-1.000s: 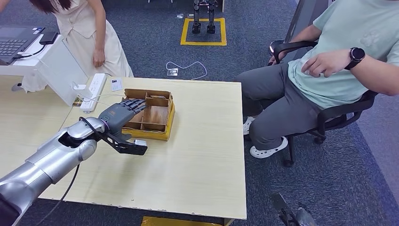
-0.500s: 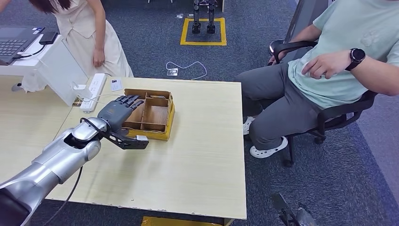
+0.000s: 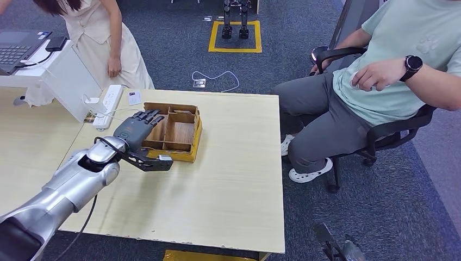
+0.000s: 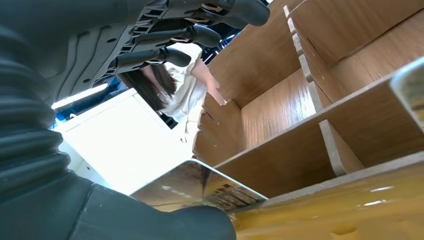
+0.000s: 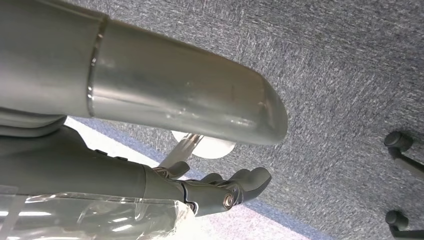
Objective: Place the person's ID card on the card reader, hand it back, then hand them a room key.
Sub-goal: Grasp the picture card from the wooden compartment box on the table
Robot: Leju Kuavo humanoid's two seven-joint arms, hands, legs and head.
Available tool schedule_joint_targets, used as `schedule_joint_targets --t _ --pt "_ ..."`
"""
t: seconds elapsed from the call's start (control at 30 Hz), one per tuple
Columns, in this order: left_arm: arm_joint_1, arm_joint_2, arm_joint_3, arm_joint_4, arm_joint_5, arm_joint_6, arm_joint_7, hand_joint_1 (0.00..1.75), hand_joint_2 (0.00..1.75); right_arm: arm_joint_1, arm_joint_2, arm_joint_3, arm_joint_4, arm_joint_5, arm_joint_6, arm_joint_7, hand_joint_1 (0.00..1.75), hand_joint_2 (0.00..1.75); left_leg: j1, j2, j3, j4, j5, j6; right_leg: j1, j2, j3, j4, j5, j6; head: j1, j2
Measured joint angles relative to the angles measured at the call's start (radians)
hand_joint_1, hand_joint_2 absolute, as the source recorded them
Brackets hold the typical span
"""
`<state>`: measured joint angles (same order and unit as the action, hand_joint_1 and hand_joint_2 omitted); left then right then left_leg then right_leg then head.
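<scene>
**Table [image 3: 234, 163], left edge.** Laptop [image 3: 16, 49] on a white stand. A standing person [image 3: 103, 43] is behind it. Power strip [image 3: 107, 99] and a small white object sit near the far edge; whether the object is the card reader or just a card cannot be told.

**Left robot hand [image 3: 138, 128].** Over the left side of the wooden box [image 3: 182, 133], fingers [image 4: 165, 55] stretched out flat above the compartments. In the last second it has pushed slightly forward and toward the box's far-left corner, and the wrist has come up closer to the box's near wall. The left wrist view shows a shiny card [image 4: 200, 185] at the box's near rim, just beside the thumb [image 4: 150, 220]. It cannot be told whether the thumb pins it or it merely lies there.

**Judgement.** The card is probably a room key, and the small advance reads as the hand settling in to pick it. If so, the ID steps are likely done and the key handover remains.

**Seated person [image 3: 402, 65].** On a chair well to the right of the table, one hand [image 3: 375, 73] at the chest, barely shifted since a second ago.

**Right robot hand [image 5: 225, 192].** Hangs over the carpet, fingers loosely bent, nothing in it.
</scene>
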<state>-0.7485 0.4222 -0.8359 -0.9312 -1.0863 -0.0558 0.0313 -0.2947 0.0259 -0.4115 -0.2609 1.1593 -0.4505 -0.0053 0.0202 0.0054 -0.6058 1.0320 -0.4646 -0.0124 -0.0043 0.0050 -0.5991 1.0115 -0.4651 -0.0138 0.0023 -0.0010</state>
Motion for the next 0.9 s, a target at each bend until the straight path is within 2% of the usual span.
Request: schedule_joint_targets --t 0.13,0.17,0.27,0.3,0.9 --pt "0.001 -0.004 0.007 0.005 -0.002 0.000 0.000 0.00 1.75 0.000 0.000 -0.001 0.000 0.000 0.000 0.000 0.00 0.00 0.000 0.000 0.000 0.000 0.000 0.000 0.000 0.000 0.000 0.000 0.000 0.000 0.000 0.000" --pt "0.001 -0.005 0.008 0.007 -0.003 -0.001 0.000 0.37 1.75 0.000 0.000 -0.001 0.000 0.000 0.000 0.000 0.00 0.00 0.000 0.000 0.000 0.000 0.000 0.000 0.000 0.000 0.000 0.000 0.000 0.000 0.000 0.000" --pt "0.001 -0.007 0.011 0.010 -0.006 -0.004 -0.004 1.68 1.75 0.000 0.000 -0.001 0.000 -0.001 0.000 0.000 0.00 0.00 0.000 0.000 0.000 0.000 0.000 0.000 0.000 0.000 0.000 0.000 0.000 0.000 0.000 0.000" --pt "0.001 -0.007 0.012 0.011 -0.006 -0.006 -0.007 1.75 1.75 0.000 0.000 -0.001 0.000 -0.001 0.000 0.000 0.00 0.00 0.000 0.000 0.000 0.000 0.000 0.000 0.000 0.000 0.000 0.000 0.000 0.000 0.000 0.000" --pt "0.000 -0.005 0.013 0.016 -0.007 -0.025 -0.034 1.75 1.75 0.000 0.000 -0.002 0.000 -0.002 -0.001 -0.001 0.00 0.00 0.000 0.000 0.000 0.000 0.000 0.000 0.000 0.000 0.000 0.000 0.000 0.000 0.000 0.000"
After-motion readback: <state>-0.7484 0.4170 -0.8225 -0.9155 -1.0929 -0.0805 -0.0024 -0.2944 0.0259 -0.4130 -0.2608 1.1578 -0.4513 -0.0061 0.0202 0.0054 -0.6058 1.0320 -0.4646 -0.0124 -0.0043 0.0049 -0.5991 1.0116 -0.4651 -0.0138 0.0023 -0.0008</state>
